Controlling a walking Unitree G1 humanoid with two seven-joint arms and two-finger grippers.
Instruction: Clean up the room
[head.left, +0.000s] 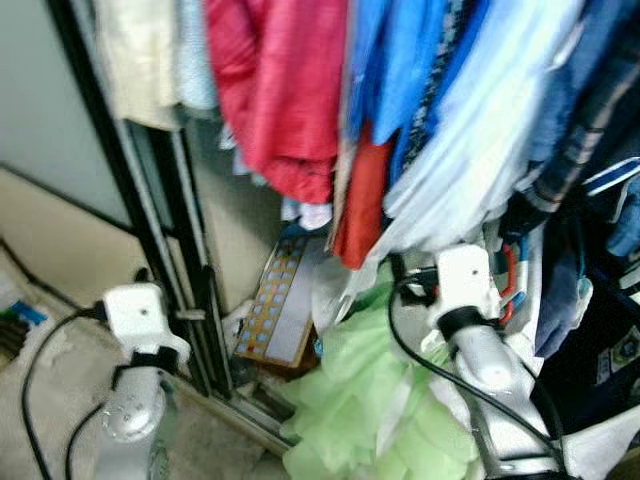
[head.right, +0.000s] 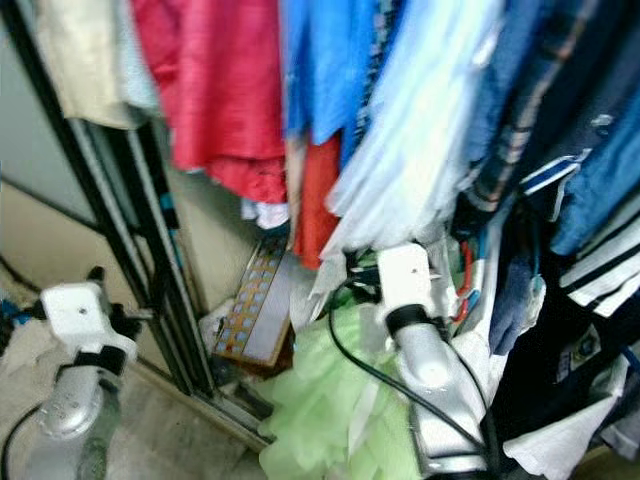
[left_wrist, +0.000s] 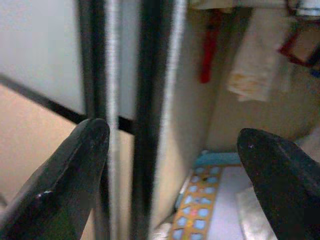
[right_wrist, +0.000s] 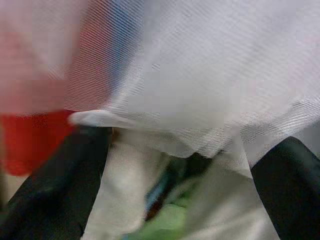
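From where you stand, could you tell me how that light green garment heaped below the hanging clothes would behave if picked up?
The light green garment looks thin and ruffled, so it would probably go floppy and drape. It is probably light for its bulk. It lies against the hanging clothes and the right arm's cable, so it might snag.

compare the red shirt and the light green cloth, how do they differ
The red shirt hangs up high among the other clothes; the light green cloth sits low in a bunched heap near the floor. The red shirt falls in long smooth folds, while the green cloth looks crumpled and ruffled. The right end effector is up against the white garment just above the green cloth, away from the red shirt. Both are soft fabric in the same closet.
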